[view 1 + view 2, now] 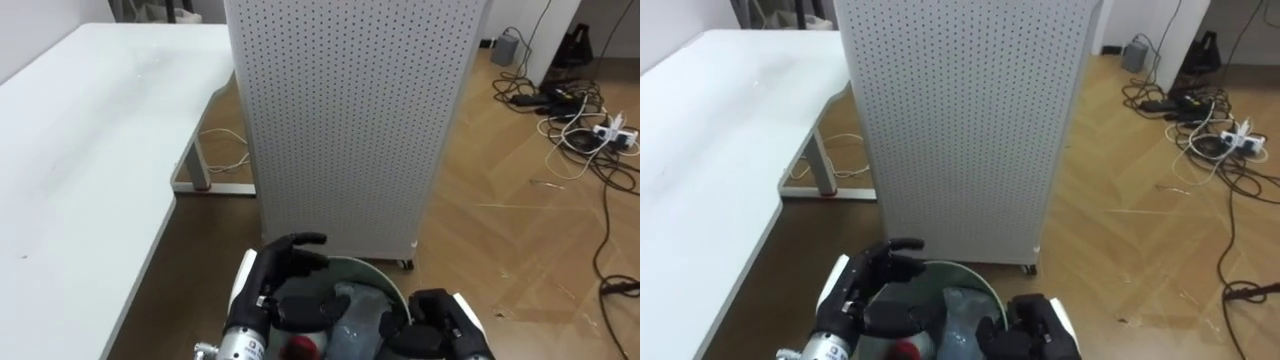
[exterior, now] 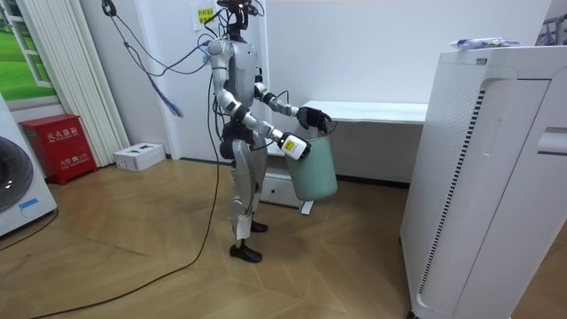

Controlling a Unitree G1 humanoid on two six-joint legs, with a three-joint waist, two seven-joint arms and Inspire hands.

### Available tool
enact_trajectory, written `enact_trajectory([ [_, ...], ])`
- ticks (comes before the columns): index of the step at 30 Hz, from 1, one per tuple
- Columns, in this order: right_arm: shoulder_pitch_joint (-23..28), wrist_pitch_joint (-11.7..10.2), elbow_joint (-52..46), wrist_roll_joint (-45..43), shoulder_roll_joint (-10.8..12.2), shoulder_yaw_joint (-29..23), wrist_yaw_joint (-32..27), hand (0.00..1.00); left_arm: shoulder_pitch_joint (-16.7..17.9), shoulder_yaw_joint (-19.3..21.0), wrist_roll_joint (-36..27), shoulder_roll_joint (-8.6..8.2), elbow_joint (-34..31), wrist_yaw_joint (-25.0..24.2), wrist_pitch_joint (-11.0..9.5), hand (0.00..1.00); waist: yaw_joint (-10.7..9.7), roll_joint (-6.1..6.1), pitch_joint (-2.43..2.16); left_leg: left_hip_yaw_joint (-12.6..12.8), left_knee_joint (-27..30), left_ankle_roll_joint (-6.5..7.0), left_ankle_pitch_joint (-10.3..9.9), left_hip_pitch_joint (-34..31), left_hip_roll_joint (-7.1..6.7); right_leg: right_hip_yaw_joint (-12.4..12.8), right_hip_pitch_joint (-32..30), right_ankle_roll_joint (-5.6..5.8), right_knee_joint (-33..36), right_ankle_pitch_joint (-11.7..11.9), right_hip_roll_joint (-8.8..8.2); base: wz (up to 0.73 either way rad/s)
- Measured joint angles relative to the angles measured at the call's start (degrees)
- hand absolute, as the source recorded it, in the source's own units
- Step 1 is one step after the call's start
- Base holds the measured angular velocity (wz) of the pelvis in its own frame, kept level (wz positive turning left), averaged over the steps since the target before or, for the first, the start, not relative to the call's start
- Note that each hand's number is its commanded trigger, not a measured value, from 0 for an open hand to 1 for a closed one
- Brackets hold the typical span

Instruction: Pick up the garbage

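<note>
Garbage (image 1: 352,312) of crumpled grey-clear plastic, with a red piece (image 1: 300,345) at its left, lying inside a pale green round plastic bin (image 1: 383,270). Held clear of the floor at waist height, as seen in the room view, between both hands. Left hand (image 1: 288,270) on the bin's left rim, dark fingers spread over the edge and not gripping it. Right hand (image 1: 437,322) against the bin's right side; cannot tell whether its fingers are curled or straight. Just beyond the bin, a tall white perforated metal cabinet (image 1: 350,120). Left of the bin, a long white tabletop (image 1: 80,160). Far to the bin's right, a tangle of black and white cables (image 1: 585,115) on the herringbone wooden floor (image 1: 500,230).
</note>
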Motion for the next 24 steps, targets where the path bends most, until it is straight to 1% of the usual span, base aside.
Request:
enact_trajectory([
  [2, 0.09, 0.11, 0.02, -1.86, -0.17, 0.29, -0.16, 1.0, 0.01, 0.01, -0.07, -0.37, 0.06, 0.08, 0.0, 0.0, 0.21, -0.01, 0.01, 0.01, -0.11, 0.0, 0.0, -0.13, -0.03, 0.0, -0.35, 0.0, 0.08, 0.0, -0.03, -0.04],
  [4, 0.08, 0.1, -0.05, -1.77, -0.31, 0.26, -0.31, 1.0, 0.01, 0.12, -0.08, -0.18, 0.09, 0.14, 0.0, 0.0, 0.15, -0.01, 0.01, 0.18, -0.11, 0.0, 0.0, -0.47, -0.02, -0.01, -0.89, 0.0, 0.24, 0.0, -0.04, -0.06],
  [10, 0.08, 0.1, -1.44, -1.14, -0.36, 0.22, -0.5, 1.0, -0.02, 0.11, -0.14, -0.36, 0.85, 1.13, 0.0, 0.0, -0.12, 0.0, 0.0, 0.44, -0.01, 0.01, 0.0, -1.13, -0.02, 0.04, -1.69, 0.0, 0.53, 0.0, -0.04, -0.01],
  [15, 0.08, 0.1, -1.67, -0.15, -0.53, 0.22, -0.22, 1.0, -0.01, 0.06, -0.17, 0.13, 1.17, 1.24, 0.0, 0.0, -0.33, 0.0, 0.0, 0.49, -0.03, 0.01, 0.0, -1.07, -0.03, 0.05, -1.61, 0.0, 0.53, 0.0, -0.04, 0.0],
  [20, 0.09, 0.1, -2.11, -0.11, -0.71, 0.09, -0.67, 1.0, 0.0, 0.06, -0.14, 0.75, 1.21, 1.24, 0.0, 0.0, -1.5, 0.04, -0.02, 0.38, -0.11, 0.02, -0.01, -1.06, -0.03, 0.01, -1.57, -0.01, 0.51, 0.0, -0.04, 0.0],
  [24, 0.4, 0.09, -2.26, 0.0, -1.19, -0.14, -2.08, 1.0, 0.39, 0.05, -0.13, 1.08, 1.33, 1.24, 0.0, 0.0, -1.95, 0.13, -0.08, 0.53, -0.4, 0.02, 0.0, -0.77, -0.04, -0.01, -1.46, 0.0, 0.51, 0.0, 0.01, 0.0],
])
